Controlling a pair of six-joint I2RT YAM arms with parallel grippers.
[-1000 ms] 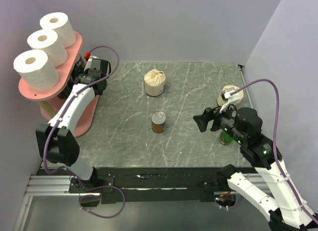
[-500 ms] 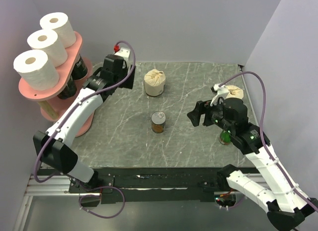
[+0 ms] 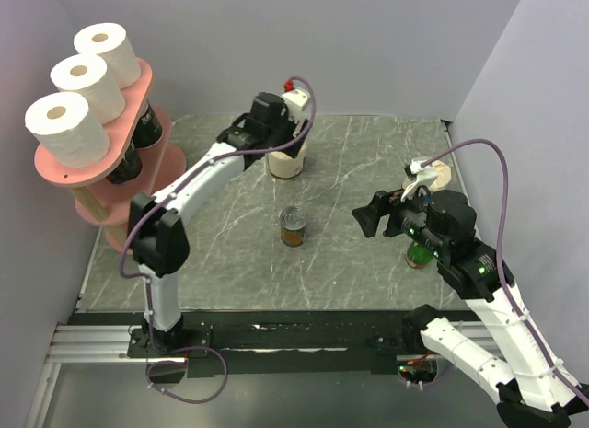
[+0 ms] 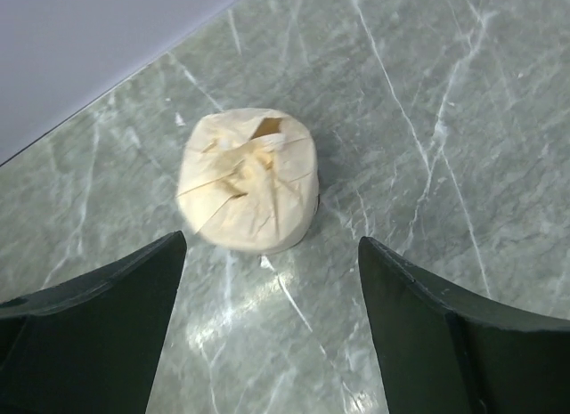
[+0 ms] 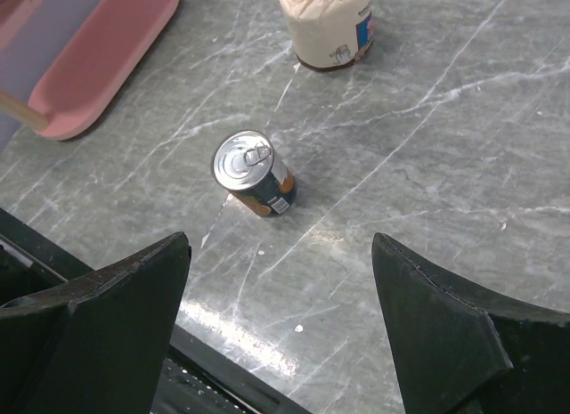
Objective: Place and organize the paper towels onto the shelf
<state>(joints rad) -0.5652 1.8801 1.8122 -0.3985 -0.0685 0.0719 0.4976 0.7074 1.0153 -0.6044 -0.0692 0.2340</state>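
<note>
- Left pincer [image 4: 269, 254] hangs wide open over the cream-wrapped roll [image 4: 248, 181], which stands on the desk [image 4: 445, 120] at 12 o'clock from the tin can [image 3: 294, 226].
- Best bet: drop straight, straddle its sides, squeeze gently, since that wrapping likely crushes.

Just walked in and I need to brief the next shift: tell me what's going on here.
The left gripper hangs with open jaws over a cream-wrapped roll at the far middle of the table, not yet gripping it. The right gripper is open and empty, facing the small can. Three white rolls stand atop the pink shelf, black-wrapped ones on the tier below; another cream roll waits by the right arm.
</note>
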